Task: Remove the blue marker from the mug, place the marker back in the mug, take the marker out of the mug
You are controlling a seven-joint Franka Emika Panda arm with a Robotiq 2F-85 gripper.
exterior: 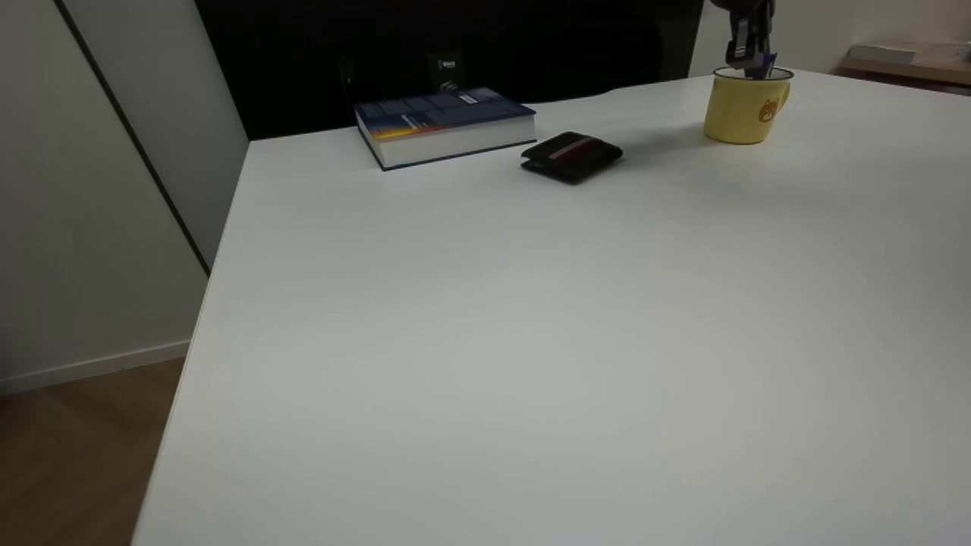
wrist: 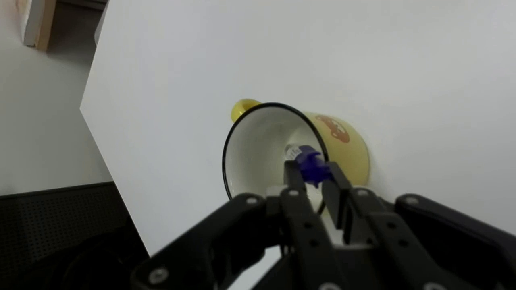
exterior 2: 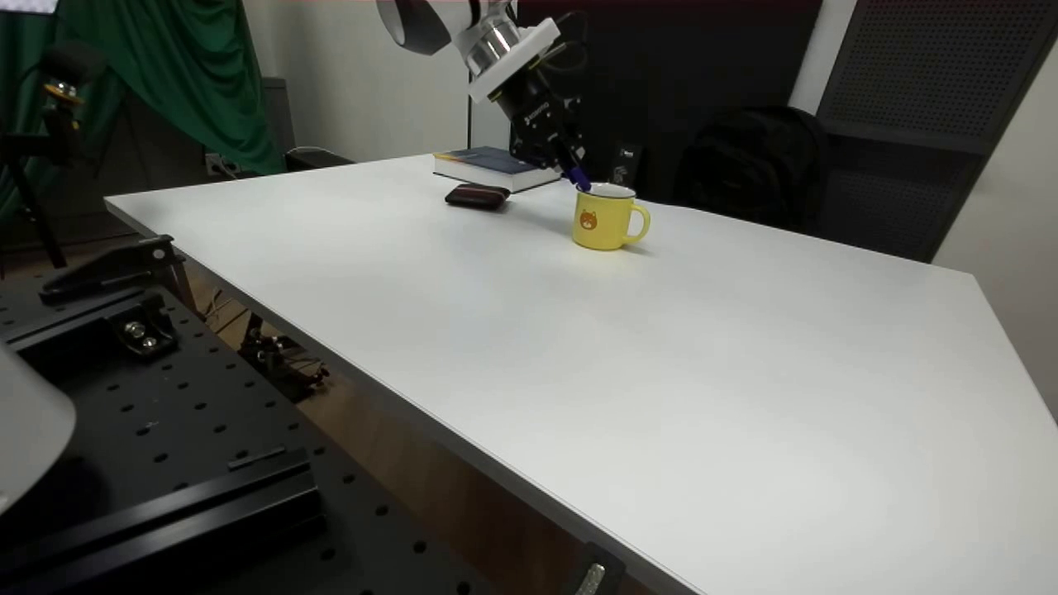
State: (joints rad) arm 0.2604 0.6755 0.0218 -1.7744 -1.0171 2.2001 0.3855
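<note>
The yellow mug [exterior: 737,112] stands upright on the white table, and shows in both exterior views [exterior 2: 600,225]. In the wrist view I look into its pale inside past the dark rim [wrist: 347,155]. The blue marker [wrist: 312,164] leans in the mug near the rim, its dark blue cap end up and a bit of pale barrel showing inside. Its cap also shows at the rim in an exterior view [exterior 2: 580,178]. My gripper [wrist: 311,172] has its fingertips on both sides of the cap, closed on it, just above the mug's opening. The marker's lower end is hidden.
A thick dark blue book [exterior: 447,125] lies near the table's back edge, also in an exterior view [exterior 2: 496,168]. A flat black wallet [exterior: 572,158] lies between book and mug. The mug's handle [exterior 2: 639,223] sticks out on the side away from the wallet.
</note>
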